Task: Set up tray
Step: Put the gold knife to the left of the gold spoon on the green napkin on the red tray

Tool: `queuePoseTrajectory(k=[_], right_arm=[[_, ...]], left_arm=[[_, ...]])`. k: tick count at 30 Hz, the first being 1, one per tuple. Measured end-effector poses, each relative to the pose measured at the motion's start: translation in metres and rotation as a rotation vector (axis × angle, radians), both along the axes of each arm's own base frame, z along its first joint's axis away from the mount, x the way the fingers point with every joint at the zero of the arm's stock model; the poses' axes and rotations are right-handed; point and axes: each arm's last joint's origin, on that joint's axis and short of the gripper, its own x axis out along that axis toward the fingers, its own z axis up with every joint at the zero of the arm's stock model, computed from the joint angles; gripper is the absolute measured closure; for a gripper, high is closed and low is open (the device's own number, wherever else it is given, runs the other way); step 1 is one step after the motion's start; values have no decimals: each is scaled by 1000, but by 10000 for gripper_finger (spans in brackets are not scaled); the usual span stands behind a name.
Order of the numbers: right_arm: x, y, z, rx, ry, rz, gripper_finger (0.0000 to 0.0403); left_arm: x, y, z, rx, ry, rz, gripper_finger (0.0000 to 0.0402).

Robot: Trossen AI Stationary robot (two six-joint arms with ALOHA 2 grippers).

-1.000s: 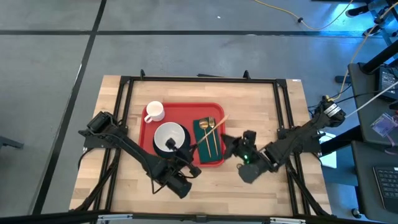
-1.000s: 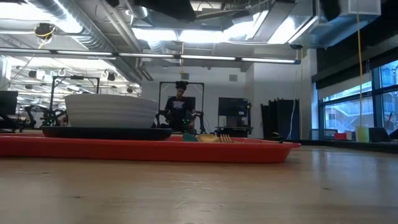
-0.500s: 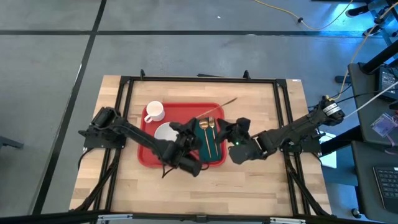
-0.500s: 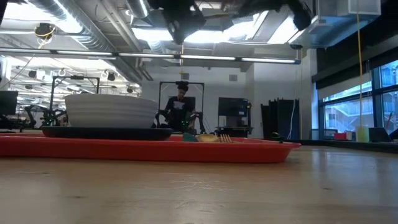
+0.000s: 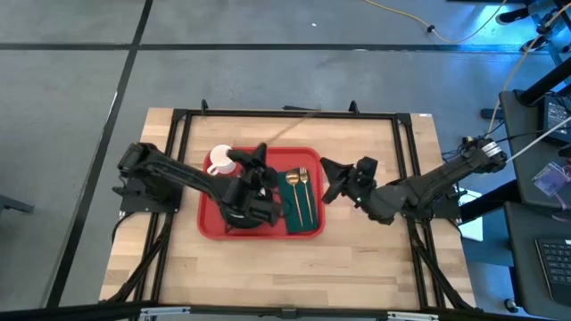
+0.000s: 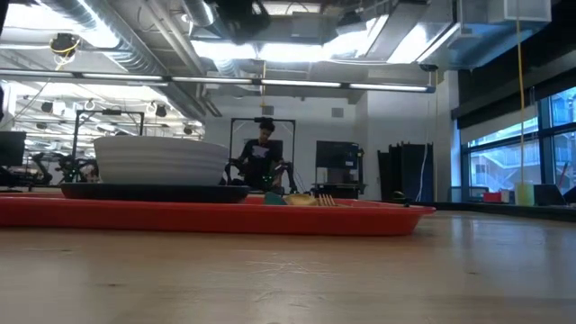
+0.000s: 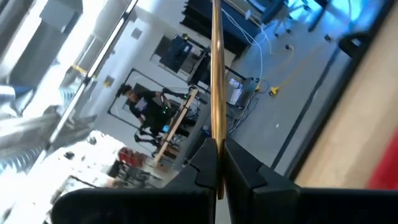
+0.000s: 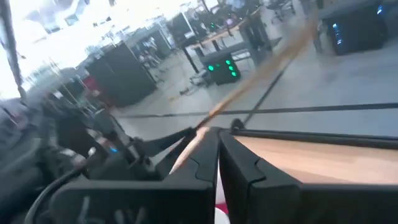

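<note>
1. The tray (image 5: 214, 227) lies near the middle of the bench (image 5: 375, 267), a little left of centre.
2. A mug (image 5: 220, 160) stands in the tray's far left corner.
3. A bowl (image 6: 160, 159) sits on a plate (image 6: 153, 191) in the tray's left half, nearer than the mug.
4. A napkin (image 5: 303, 218) lies in the tray's right half, with cutlery (image 5: 303, 192) on it.
5. The left claw (image 5: 260, 159) is above the tray, right of the mug.
6. The right claw (image 5: 332, 171) is just beside the tray's right edge.
</note>
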Motion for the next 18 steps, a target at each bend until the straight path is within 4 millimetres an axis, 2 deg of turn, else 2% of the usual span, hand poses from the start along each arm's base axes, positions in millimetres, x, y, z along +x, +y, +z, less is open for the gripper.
queuePoseTrajectory(k=[4,8,14,18], right_arm=[[-1,-4,13,44,-100,28,383],[6,-17,21,45,-159,76,360],[15,-40,28,69,-253,132,290],[19,-58,27,97,-278,84,245]], left_arm=[[-16,9,27,-25,-96,14,398],[-30,12,46,-44,-163,13,398],[-32,12,55,-44,-161,10,398],[-26,10,56,-33,-126,10,398]])
